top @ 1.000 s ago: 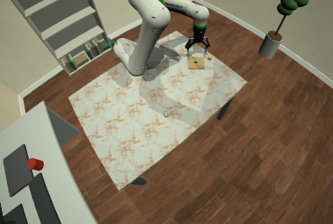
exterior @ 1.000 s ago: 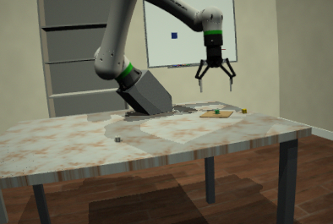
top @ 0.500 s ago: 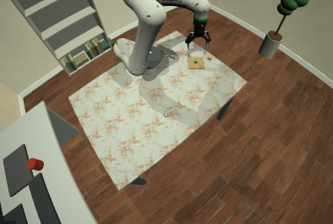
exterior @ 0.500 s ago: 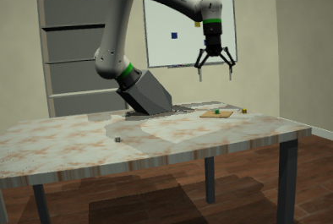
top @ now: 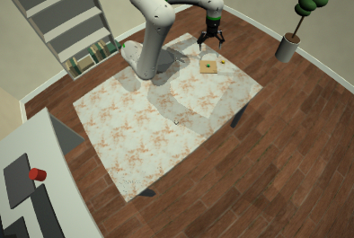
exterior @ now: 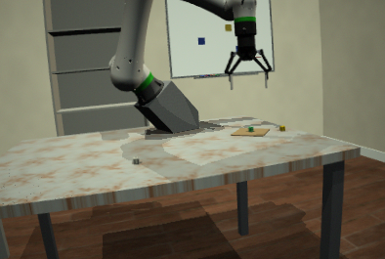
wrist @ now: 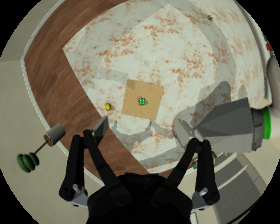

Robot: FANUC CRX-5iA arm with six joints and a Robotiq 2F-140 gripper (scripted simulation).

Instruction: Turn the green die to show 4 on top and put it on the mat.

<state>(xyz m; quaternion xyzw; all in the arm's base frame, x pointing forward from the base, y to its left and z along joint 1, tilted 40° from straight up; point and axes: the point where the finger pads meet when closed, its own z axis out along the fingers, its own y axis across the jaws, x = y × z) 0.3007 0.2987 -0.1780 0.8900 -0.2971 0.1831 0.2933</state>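
Observation:
The green die (top: pixel 207 66) (exterior: pixel 251 129) (wrist: pixel 142 101) rests near the middle of the tan square mat (top: pixel 213 70) (exterior: pixel 238 134) (wrist: pixel 154 113), fully inside its edges. It looks flat. Light pips show on its top in the wrist view, too small to read surely. My gripper (top: pixel 210 48) (exterior: pixel 249 88) (wrist: pixel 142 123) is wide open and empty, high above the mat and apart from the die.
A yellow die (top: pixel 223 62) (exterior: pixel 282 128) (wrist: pixel 108 106) lies off the mat, near the table's edge. A grey die (top: pixel 176 122) (exterior: pixel 136 161) (wrist: pixel 210 18) lies far from the mat on the marbled table (top: pixel 148 152) (exterior: pixel 88 160). Their top numbers are too small to read.

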